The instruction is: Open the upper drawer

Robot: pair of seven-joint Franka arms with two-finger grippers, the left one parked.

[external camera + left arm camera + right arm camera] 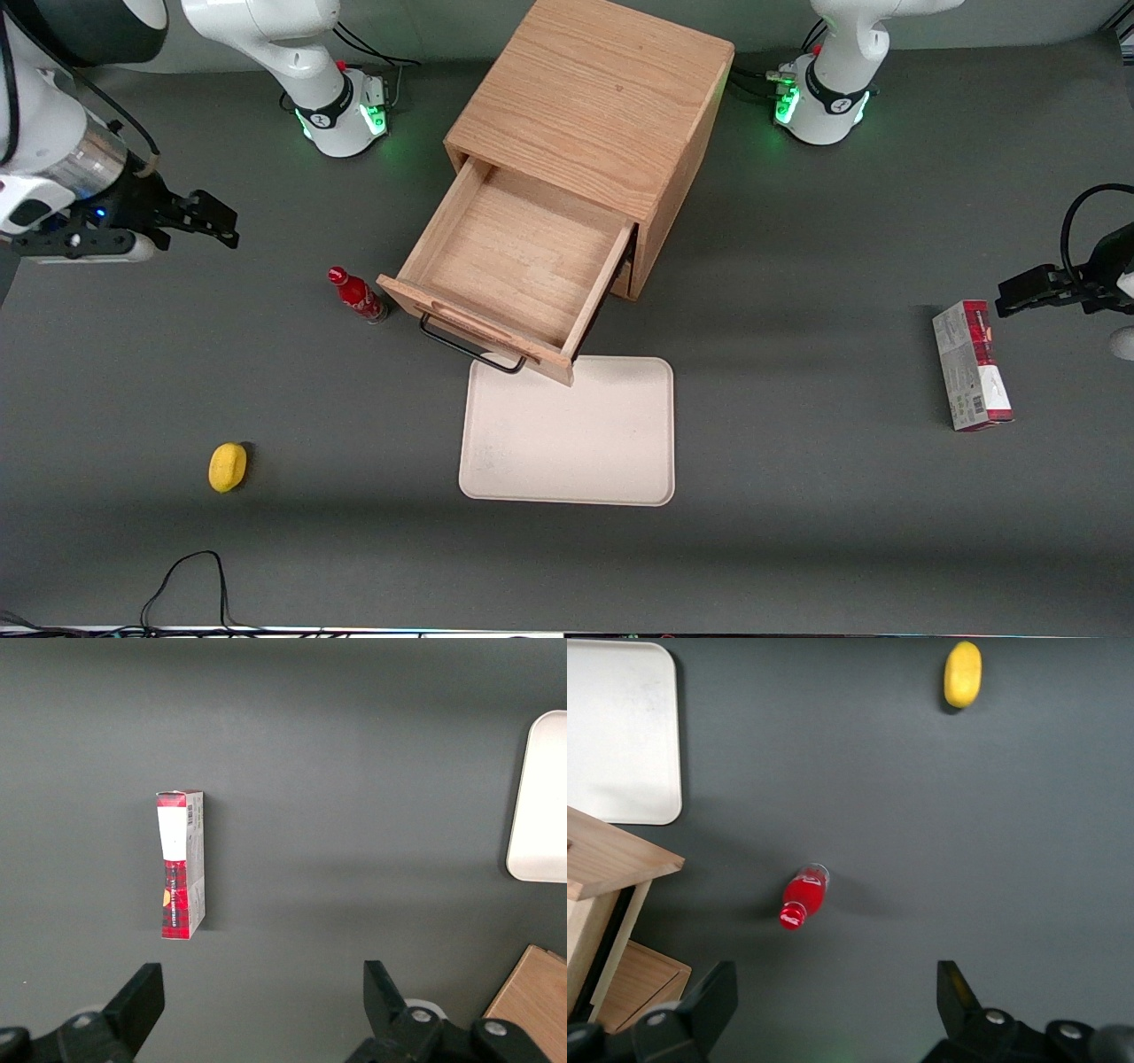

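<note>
Drawer work looks finished in the front view: the upper drawer (523, 266) of the grainy oak cabinet (594, 106) stands pulled well out, its thin black wire handle (469, 346) overhanging a smooth cream tray (567, 434), so the gripper (208, 221) should simply keep clear. In the right wrist view its fingers (700, 1005) gape empty above a glossy red bottle (804, 895).

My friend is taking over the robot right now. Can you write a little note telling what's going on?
Right end effector: open, holding nothing, raised over the table toward the working arm's end, apart from the cabinet.
Light oak upper drawer with the black wire handle: pulled far out of the cube-shaped oak cabinet, nothing inside, its front overhanging the cream tray. A small red bottle stands beside it.
Done: drawer open.
Left: nothing apparent.
</note>
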